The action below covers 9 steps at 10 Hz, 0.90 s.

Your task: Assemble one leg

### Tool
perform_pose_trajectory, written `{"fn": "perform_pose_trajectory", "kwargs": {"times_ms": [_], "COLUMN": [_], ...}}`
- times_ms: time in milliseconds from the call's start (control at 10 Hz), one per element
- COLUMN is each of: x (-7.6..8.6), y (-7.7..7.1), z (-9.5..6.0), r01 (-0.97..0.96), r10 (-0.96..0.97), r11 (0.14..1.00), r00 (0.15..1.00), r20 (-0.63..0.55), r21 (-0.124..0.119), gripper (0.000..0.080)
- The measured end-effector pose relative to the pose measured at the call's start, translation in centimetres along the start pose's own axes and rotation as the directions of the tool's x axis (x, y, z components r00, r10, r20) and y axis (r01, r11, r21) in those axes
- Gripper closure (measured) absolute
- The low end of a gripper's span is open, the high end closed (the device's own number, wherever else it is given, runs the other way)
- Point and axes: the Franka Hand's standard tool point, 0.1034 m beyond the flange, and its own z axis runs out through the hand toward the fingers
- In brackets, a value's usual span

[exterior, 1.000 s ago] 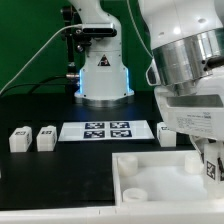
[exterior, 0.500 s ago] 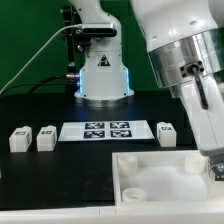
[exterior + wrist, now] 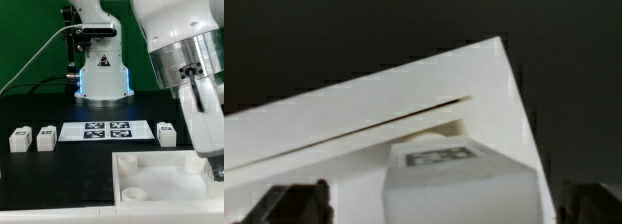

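Note:
The white square tabletop point(image 3: 160, 180) lies at the front of the exterior view, its rim raised. In the wrist view one corner of it point(image 3: 438, 90) fills the frame. A white leg point(image 3: 455, 180) with a marker tag stands upright in it, between my fingers. My gripper point(image 3: 441, 203) straddles this leg with its jaws wide apart, a gap on each side. In the exterior view my gripper point(image 3: 214, 166) hangs over the tabletop's right edge and hides this leg. Three more white legs lie on the black table: two at the left point(image 3: 19, 139) point(image 3: 46, 138) and one at the right point(image 3: 167, 133).
The marker board point(image 3: 108, 130) lies flat behind the tabletop, between the legs. The robot base point(image 3: 103, 72) stands behind it at the middle back. My arm's large silver wrist point(image 3: 185, 50) fills the upper right of the exterior view.
My wrist has swung and tilted over the tabletop's right edge, mostly within the first half second. The legs, tabletop and marker board have not moved.

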Motion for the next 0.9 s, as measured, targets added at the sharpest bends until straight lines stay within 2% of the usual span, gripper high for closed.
{"fn": "perform_pose_trajectory", "kwargs": {"times_ms": [100,300,400,500,600,700,900], "x": [-0.1,-0.3,-0.6,-1.2,-1.5,-1.3,-1.3], "y": [0.1,-0.1,0.0,0.3,0.5,0.4,0.4], "z": [-0.2,-1.6,-1.8,-1.7,-1.6,-1.6,-1.6], "r01": [0.023,0.26,0.407,0.543,0.681,0.721,0.721], "r10": [-0.023,-0.26,-0.407,-0.544,-0.682,-0.721,-0.722], "r11": [1.0,0.965,0.913,0.839,0.731,0.692,0.691], "r00": [1.0,0.966,0.913,0.839,0.731,0.692,0.692], "r20": [0.001,0.0,-0.002,0.0,-0.008,-0.007,-0.006], "r21": [0.0,0.014,0.009,-0.02,-0.039,-0.039,-0.04], "gripper": [0.0152,0.015,0.015,0.015,0.015,0.015,0.015]}}
